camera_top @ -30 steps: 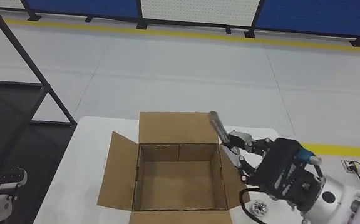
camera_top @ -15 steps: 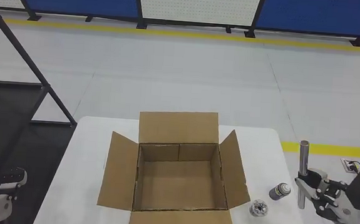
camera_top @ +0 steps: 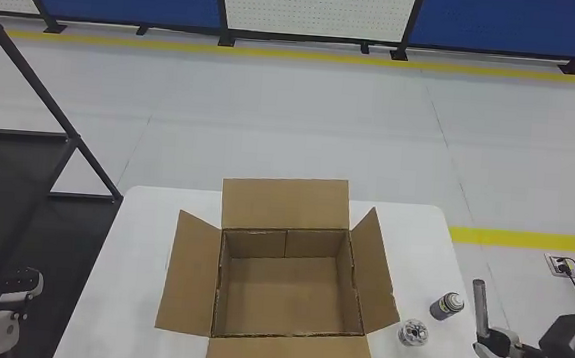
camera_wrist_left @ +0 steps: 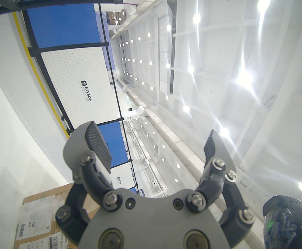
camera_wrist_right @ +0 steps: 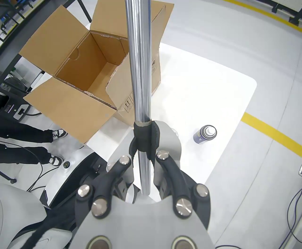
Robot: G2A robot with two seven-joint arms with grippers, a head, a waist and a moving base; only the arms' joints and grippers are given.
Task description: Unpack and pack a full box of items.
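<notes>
While upright in right tool, metal rod.

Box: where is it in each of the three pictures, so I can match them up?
Top view: the box, open, in the middle.
Right wrist view: behind the rod, flaps spread.
Left wrist view: a labelled cardboard corner beside the left gripper, probably the same box.
Shared landmark: the yellow floor line.
</notes>
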